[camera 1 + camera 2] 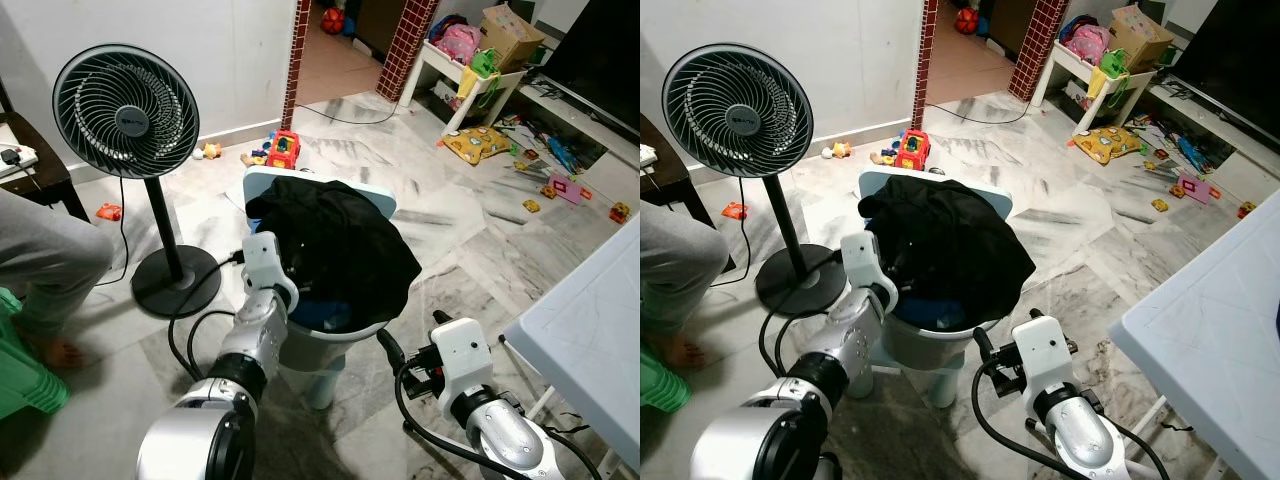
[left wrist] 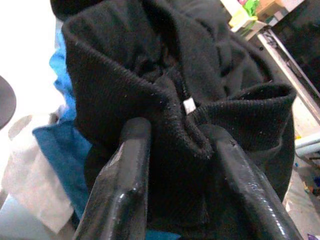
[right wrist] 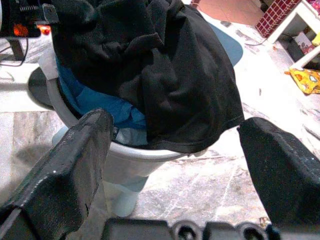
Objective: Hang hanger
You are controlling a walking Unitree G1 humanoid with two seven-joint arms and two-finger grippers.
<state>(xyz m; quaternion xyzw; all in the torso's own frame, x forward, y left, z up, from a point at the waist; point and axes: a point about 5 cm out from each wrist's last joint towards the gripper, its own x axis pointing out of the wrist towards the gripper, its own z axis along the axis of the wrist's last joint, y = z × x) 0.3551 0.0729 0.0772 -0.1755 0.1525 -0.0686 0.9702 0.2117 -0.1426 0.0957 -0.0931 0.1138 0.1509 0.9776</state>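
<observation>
A lived-in home: white marble-tiled floor (image 1: pixel 420 215) strewn with small colourful plastic toys (image 1: pixel 283 150), black pedestal fan (image 1: pixel 125 100) far left, heaped pale laundry basket (image 1: pixel 930 345) near centre.

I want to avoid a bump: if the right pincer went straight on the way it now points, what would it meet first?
Probably the hanging edge of the black garment draped over the basket. The right pincer is open and aimed at it, with nothing between, though depth is hard to judge.

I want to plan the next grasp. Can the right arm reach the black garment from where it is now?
Probably yes: the right gripper is open, facing the black garment on the basket, with nothing between them.
</observation>
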